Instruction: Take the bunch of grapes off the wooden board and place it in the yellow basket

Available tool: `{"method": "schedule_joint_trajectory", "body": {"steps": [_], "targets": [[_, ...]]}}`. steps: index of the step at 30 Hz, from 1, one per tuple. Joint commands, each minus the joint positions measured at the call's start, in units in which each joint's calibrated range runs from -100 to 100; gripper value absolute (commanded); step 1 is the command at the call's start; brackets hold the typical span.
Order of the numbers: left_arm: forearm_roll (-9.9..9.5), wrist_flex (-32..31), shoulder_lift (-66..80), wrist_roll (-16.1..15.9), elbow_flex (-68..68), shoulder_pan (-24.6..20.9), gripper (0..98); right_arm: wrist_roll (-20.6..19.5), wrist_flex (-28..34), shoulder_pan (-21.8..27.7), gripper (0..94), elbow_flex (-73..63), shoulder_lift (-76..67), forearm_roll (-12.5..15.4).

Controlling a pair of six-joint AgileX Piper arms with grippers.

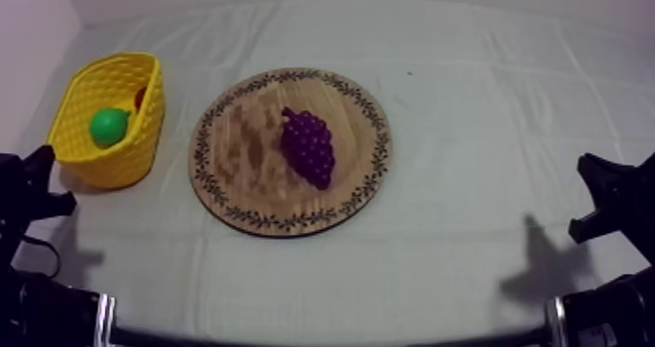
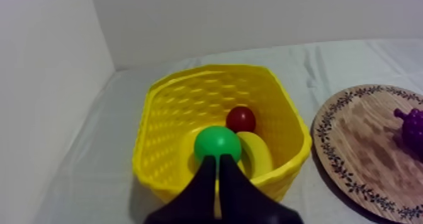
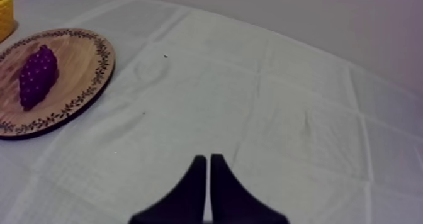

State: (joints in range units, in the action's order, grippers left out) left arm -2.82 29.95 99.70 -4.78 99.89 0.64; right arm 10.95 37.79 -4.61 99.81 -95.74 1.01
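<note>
Resting on the board (image 1: 244, 151), just 3 o'clock of its centre, the grapes (image 1: 308, 146) lie untouched. The basket (image 1: 125, 161) stands at 9 o'clock of the board and holds a pear (image 1: 109, 126), a banana (image 2: 255, 152) and a small red fruit (image 2: 241, 119). Left claw (image 2: 218, 158): clenched, empty, at 8 o'clock of the basket. Right claw (image 3: 208, 158): clenched, empty, over bare surface (image 3: 283, 113), well apart from the board.

Purple grapes (image 1: 309, 146), yellow basket (image 1: 102, 156), leaf-patterned board rim (image 1: 292, 221)
</note>
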Motion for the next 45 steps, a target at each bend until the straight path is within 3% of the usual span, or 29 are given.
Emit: {"method": "schedule_joint_trajectory", "body": {"steps": [1, 14, 19, 23, 34, 45], "targets": [[0.50, 2.7, 0.0, 3.4, 0.1, -2.6, 0.0, 0.0, 0.0, 0.0, 0.4, 0.0, 0.0, 0.0], [0.30, 3.7, 0.0, 3.4, -0.3, -1.5, 0.0, 0.0, 0.0, 0.0, 0.4, 0.0, 0.0, 0.0], [-3.39, 3.5, -1.4, 6.8, -2.9, 1.2, 0.0, 0.0, 0.0, 0.0, 0.4, 0.0, 0.0, 0.0], [-4.43, 4.7, -6.2, 8.1, -9.4, 2.4, 0.0, 0.0, 0.0, 0.0, 0.4, 0.0, 0.0, 0.0], [-5.10, 14.7, -24.4, 9.8, -34.5, 7.7, 0.0, 0.0, 0.0, 0.0, 0.4, 0.0, 0.0, 0.0], [-9.36, 27.1, -43.3, 15.1, -58.0, 18.5, 0.0, 0.0, 0.0, 0.0, 0.4, 0.0, 0.0, 0.0]]}}
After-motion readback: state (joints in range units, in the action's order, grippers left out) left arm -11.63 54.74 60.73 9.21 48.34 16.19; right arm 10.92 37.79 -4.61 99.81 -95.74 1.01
